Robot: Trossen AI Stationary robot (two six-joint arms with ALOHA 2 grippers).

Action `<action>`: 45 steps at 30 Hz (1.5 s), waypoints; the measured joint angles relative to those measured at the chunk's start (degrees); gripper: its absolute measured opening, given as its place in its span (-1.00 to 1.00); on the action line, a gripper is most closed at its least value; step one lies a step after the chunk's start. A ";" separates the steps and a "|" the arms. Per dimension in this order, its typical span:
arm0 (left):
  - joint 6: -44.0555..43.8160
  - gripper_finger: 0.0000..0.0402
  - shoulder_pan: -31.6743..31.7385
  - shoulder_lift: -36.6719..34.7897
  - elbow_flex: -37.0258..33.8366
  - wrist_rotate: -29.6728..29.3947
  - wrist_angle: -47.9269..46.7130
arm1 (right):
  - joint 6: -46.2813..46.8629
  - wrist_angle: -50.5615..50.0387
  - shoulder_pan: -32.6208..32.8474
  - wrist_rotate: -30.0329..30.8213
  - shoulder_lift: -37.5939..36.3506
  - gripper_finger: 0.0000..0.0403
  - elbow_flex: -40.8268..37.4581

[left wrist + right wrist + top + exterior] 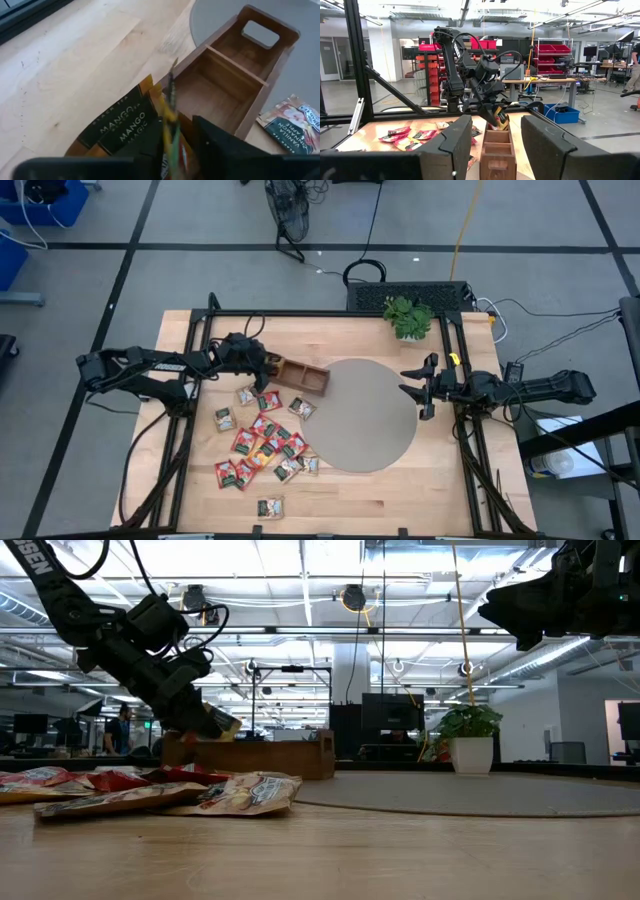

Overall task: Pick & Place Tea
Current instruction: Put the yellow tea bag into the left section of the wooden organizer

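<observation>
The long wooden tray (303,378) lies at the left edge of a round grey mat. My left gripper (262,372) slants down over the tray's left end, its fingers parted. Between them a yellow tea sachet (172,117) stands on edge, blurred, over the end compartment, where black-and-yellow sachets (120,125) lean. In the right wrist view this sachet (501,119) shows at the left fingertips, just above the tray (497,150). Several more sachets (265,435), mostly red, lie flat on the table near the tray. My right gripper (420,387) waits open, raised over the mat's right side. My left gripper has the yellow sachet (173,107) edge-on between its parted fingers, which come slanting down from the table's left. A gap shows between the sachet and one finger (215,142). Whether the other finger still touches it, I cannot tell.
A small potted plant (408,316) stands at the far edge, right of centre. The round grey mat (375,420) covers the table's middle. Black frame rails (190,370) run along the table's left and right sides. One sachet (270,506) lies alone near the front edge.
</observation>
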 joint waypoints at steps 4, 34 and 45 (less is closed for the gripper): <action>0.12 -0.17 0.01 -0.03 0.00 -0.34 0.30 | 0.00 0.00 0.00 0.00 0.00 -0.23 0.00; 5.73 0.00 -6.23 -0.37 28.73 -17.35 -44.45 | 0.00 0.00 -0.01 0.00 -0.02 -0.23 -0.02; 5.69 -0.95 -11.79 3.43 31.28 -21.45 -54.85 | 0.00 0.00 -0.02 0.00 0.00 -0.23 -0.01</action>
